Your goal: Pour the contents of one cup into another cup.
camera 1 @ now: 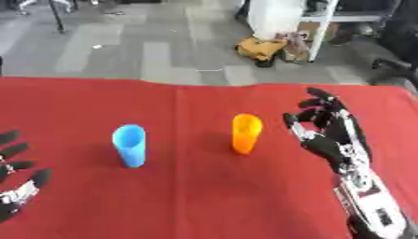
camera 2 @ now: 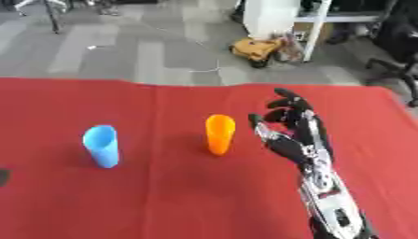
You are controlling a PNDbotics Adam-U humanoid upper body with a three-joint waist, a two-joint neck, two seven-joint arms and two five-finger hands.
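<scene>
Cups stand upright on the red cloth (camera 1: 204, 196): blue cup (camera 1: 130, 145) at 9 o'clock of orange cup (camera 1: 246, 133). Right hand (camera 1: 330, 135) is spread at 3 o'clock, just beside the orange one; left hand (camera 1: 15, 175) is spread at lower left.

Soft, even light — blurry, faint shadows throughout

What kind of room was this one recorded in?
Probably a lab or workshop rather than a home: a red cloth-covered table holds a blue cup and an orange cup, with grey floor tiles and a white rack behind.

matt red cloth (camera 1: 204, 200), smooth plastic blue cup (camera 1: 130, 145), smooth plastic orange cup (camera 1: 245, 133)
</scene>
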